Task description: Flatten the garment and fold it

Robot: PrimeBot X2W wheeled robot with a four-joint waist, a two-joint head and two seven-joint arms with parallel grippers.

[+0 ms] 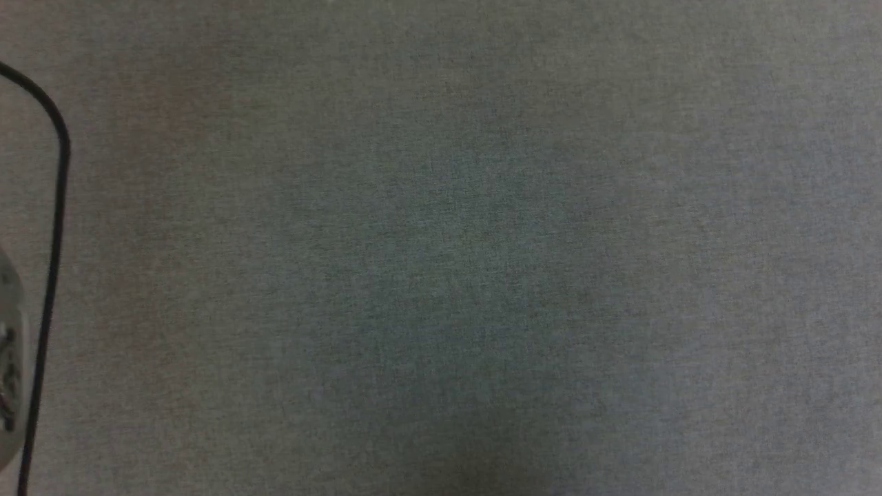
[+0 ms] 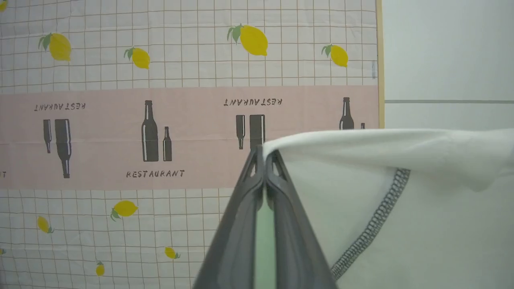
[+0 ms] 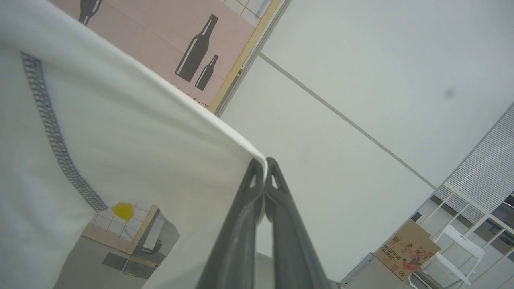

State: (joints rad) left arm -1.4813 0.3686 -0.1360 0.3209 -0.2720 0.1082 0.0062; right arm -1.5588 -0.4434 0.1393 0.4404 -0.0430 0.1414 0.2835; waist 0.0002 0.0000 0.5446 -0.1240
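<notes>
garment (image 2: 433, 233) | edge clamped at tips of left jaws | another edge clamped at tips of right jaws

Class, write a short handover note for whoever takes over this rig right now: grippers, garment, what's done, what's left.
Left gripper: shut on the garment, pinching its top edge.
Right gripper: shut on the same edge, further along.
Garment: held up in the air, hanging between both grippers, in front of the patterned cloth.
Done: picked up and spread.
Left: lay it flat on the grey surface, smooth it, then fold.
</notes>
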